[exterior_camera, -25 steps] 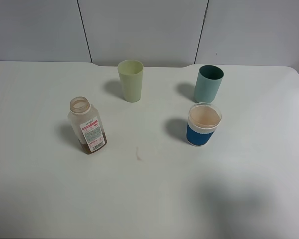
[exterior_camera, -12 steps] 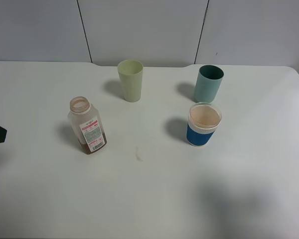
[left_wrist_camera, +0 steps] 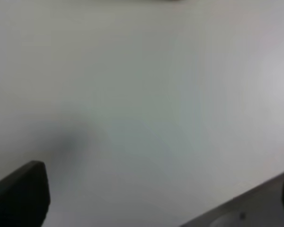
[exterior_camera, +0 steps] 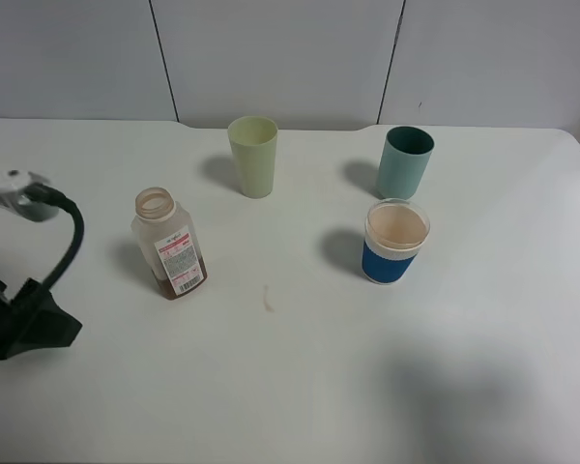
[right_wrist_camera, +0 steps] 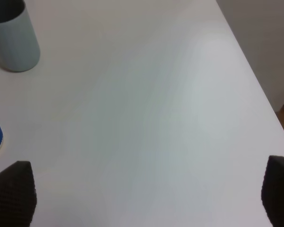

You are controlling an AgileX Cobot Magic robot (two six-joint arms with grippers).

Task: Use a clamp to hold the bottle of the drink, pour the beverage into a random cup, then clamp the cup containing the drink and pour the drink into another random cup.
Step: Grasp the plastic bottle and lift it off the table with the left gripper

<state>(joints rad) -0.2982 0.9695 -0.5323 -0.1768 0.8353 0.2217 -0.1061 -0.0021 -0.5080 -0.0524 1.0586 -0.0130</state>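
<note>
The right gripper (right_wrist_camera: 144,196) hangs over the bare white table (right_wrist_camera: 146,104), close to one of its edges. Its two black fingers (right_wrist_camera: 12,196) are far apart and nothing is between them. The left gripper (left_wrist_camera: 154,198) is spread wide too and holds nothing (its own view is blurry and shows just table).

From up high, the left arm (exterior_camera: 24,324) pokes in at the left side of the table, with a black cable (exterior_camera: 70,242) looping up from it. A little brown mark (exterior_camera: 267,298) sits on the table near the middle.

A bit farther back the bottle (exterior_camera: 169,244) stands upright with its mouth open, near the left arm but not touching it. A little brown drink (exterior_camera: 186,286) lies at its bottom. Off to the right stands the blue-banded cup (exterior_camera: 396,244), well apart from the bottle.

Just behind that cup is the teal tumbler (exterior_camera: 404,162). The pale green tumbler (exterior_camera: 253,157) stands to its left, behind the bottle. Last comes the grey wall (exterior_camera: 280,58).
</note>
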